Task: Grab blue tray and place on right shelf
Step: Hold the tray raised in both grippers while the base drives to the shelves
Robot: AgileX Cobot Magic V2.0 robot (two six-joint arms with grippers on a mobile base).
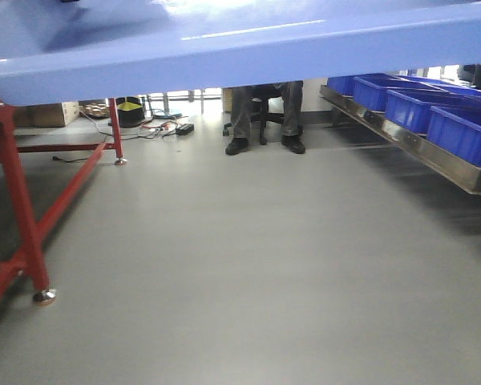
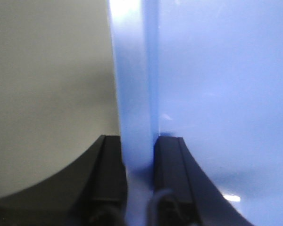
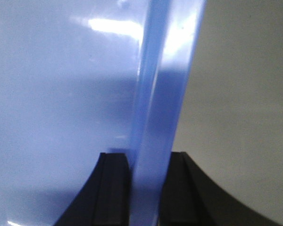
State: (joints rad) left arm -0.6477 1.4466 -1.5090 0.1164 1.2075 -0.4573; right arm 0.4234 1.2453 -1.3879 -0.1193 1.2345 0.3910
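Honestly, there's nothing I can read anywhere here. Up close the blue tray (image 2: 217, 94) is just glossy plastic with glare on it. The blue bins (image 1: 462, 132) over on the right show plain fronts. The yellow-and-black thing (image 1: 129, 108) way at the back is too small and blurry to tell if there's any print on it.
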